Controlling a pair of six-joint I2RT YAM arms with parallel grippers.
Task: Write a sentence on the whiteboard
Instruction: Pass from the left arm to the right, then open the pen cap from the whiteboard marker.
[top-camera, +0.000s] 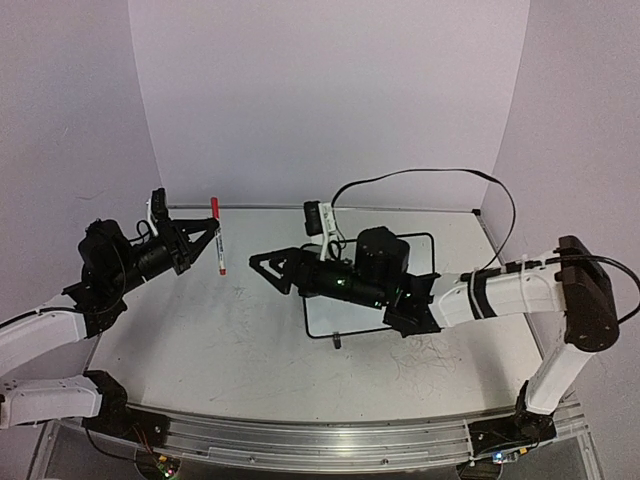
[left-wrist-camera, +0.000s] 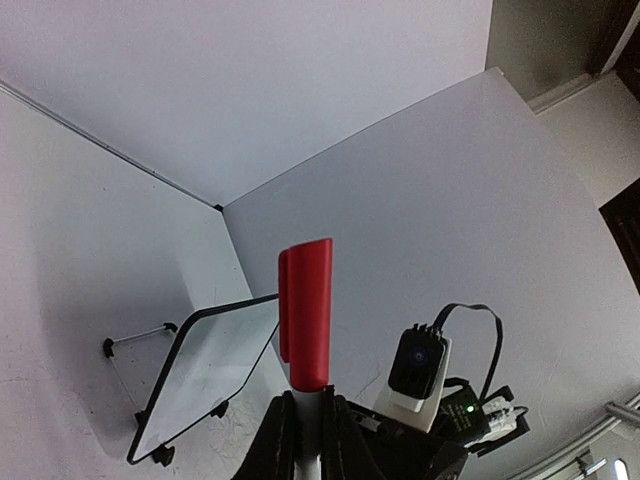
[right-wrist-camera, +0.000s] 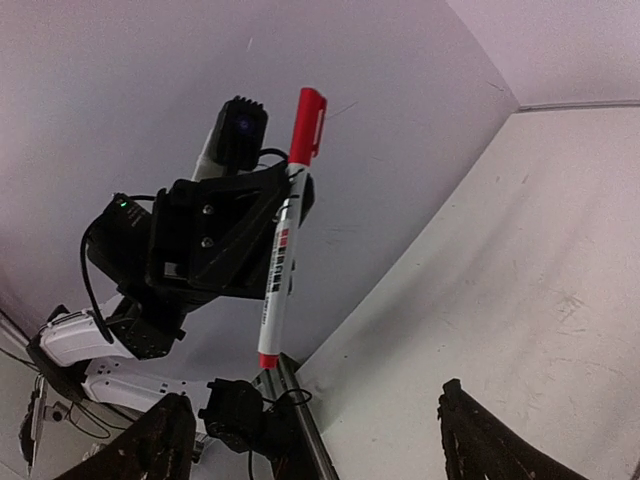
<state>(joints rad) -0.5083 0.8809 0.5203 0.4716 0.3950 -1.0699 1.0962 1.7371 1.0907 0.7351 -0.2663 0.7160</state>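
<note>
My left gripper (top-camera: 211, 236) is shut on a white marker (top-camera: 218, 243) with a red cap (top-camera: 214, 205) and holds it upright above the table's left side. In the left wrist view the red cap (left-wrist-camera: 305, 315) rises from between the shut fingers (left-wrist-camera: 276, 432). The whiteboard (top-camera: 346, 318), black-framed, leans on a wire stand mid-table, mostly covered by my right arm. My right gripper (top-camera: 264, 264) is open, pointing left, a short way right of the marker. The right wrist view shows the marker (right-wrist-camera: 283, 245) held in the left gripper (right-wrist-camera: 222, 238), beyond my own spread fingers (right-wrist-camera: 168, 440).
The whiteboard (left-wrist-camera: 205, 375) appears to the left of the marker in the left wrist view, with its thin wire stand behind it. A black cable (top-camera: 420, 174) loops over the back right. Scribble marks (top-camera: 430, 360) cover the tabletop. A metal rail (top-camera: 350, 440) runs along the front edge.
</note>
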